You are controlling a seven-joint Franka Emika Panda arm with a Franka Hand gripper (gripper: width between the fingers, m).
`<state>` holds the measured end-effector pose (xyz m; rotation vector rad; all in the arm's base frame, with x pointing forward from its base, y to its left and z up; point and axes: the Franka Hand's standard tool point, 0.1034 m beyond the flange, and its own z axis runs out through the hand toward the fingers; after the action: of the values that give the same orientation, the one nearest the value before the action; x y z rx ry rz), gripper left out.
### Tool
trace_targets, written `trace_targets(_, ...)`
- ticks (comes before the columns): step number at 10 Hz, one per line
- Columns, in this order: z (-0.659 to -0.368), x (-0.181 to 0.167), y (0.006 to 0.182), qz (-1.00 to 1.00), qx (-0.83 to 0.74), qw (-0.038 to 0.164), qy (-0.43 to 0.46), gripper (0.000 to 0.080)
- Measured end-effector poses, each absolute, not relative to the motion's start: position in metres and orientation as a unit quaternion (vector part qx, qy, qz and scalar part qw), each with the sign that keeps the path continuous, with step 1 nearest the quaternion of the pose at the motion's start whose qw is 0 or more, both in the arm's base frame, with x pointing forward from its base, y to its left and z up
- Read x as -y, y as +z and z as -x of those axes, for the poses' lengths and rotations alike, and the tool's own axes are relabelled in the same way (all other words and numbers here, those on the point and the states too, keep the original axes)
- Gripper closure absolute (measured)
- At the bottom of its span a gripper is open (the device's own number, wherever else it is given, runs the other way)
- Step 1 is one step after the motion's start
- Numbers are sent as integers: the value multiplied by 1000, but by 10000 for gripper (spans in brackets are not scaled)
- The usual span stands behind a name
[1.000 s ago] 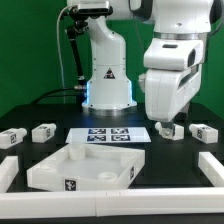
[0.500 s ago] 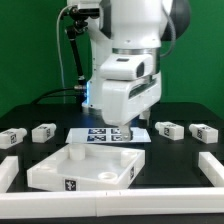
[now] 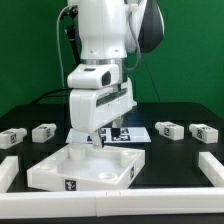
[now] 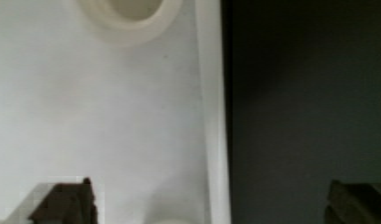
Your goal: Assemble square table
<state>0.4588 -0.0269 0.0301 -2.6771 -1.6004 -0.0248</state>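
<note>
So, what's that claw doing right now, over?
Claw open, empty, over the rim of the square table slab. Slab flat, not gripped. Four leg blocks loose either side. Nothing blocking.

The arm (image 3: pixel 100 60) has travelled from the exterior view's right across to its left. One second ago the gripper (image 3: pixel 84 140) hung over the leg block (image 3: pixel 168 130) just right of the marker board (image 3: pixel 128 135). Half a second ago it hung over the board's right part. It now hangs over the far rim of the square table slab (image 3: pixel 60 170). The leg block, formerly partly covered by the gripper, is fully exposed. The marker board's left part is now covered instead.
</note>
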Motion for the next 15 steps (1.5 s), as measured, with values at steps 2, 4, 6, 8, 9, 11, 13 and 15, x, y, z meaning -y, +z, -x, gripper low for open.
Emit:
trace_targets(2,-459,22,12,857,515,19,-3,150)
trace_targets(4,-460,23,9,857,515,20,-4,150)
trace_targets(6,-460,23,8,857,515,20,-3,406)
trace_targets(8,-459,23,8,857,515,20,-3,607)
trace_targets(9,-460,23,8,857,515,20,-3,729)
trace_targets(11,-460,23,8,857,514,20,-4,742)
trace_targets(13,-460,23,8,857,514,20,-4,742)
trace_targets(15,-460,23,8,857,514,20,-4,742)
